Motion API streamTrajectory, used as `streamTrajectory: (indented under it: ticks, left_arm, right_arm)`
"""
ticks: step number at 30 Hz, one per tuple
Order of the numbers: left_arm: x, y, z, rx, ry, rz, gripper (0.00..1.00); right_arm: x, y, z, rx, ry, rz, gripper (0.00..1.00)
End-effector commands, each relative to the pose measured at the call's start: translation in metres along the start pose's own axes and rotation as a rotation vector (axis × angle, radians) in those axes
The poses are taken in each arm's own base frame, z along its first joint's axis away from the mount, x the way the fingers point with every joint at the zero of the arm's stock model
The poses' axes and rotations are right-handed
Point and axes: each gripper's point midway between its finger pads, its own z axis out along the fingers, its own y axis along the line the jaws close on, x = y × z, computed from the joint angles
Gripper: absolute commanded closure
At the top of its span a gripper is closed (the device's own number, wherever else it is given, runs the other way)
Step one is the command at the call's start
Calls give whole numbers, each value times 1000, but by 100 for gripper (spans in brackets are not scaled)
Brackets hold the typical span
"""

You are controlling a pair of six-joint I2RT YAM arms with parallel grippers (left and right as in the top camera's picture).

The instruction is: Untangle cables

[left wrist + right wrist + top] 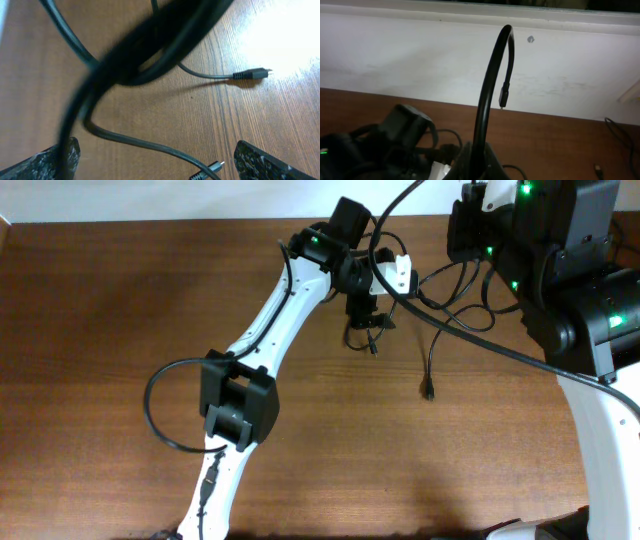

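The cables (450,292) lie as a loose tangle of thin black cords at the table's back centre, and one strand ends in a plug (430,391) nearer the front. My left gripper (362,320) hovers just left of the tangle. In the left wrist view it (157,162) is open, with a blurred bunch of cords (150,50) close above it and two silver-tipped plugs (252,74) (212,169) on the wood. My right gripper (480,162) is shut on one black cable (490,85), which arcs upward and ends in a hanging plug (503,97).
The right arm (570,270) fills the back right corner. The left arm's white links (270,330) cross the table's middle, with its own thick cord looping at the left (155,405). A white wall (420,55) runs behind the table's far edge.
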Motion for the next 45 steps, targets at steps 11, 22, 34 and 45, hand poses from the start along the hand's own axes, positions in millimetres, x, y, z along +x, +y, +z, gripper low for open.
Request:
streamTrajectory:
  ticks: [11, 22, 34, 45]
  left_arm:
    - [20, 7, 16, -15, 54, -6, 59]
    - [37, 26, 6, -114, 188, -3, 100]
    - [45, 66, -90, -328, 199, -185, 100]
    - [157, 56, -302, -609, 232, -673, 100]
  right_arm:
    - [-8, -3, -14, 10, -33, -6, 96]
    - [-9, -3, -14, 10, -34, -7, 96]
    - [5, -64, -24, 195, 11, 113, 96]
    - [26, -262, -80, 470, -70, 519, 96]
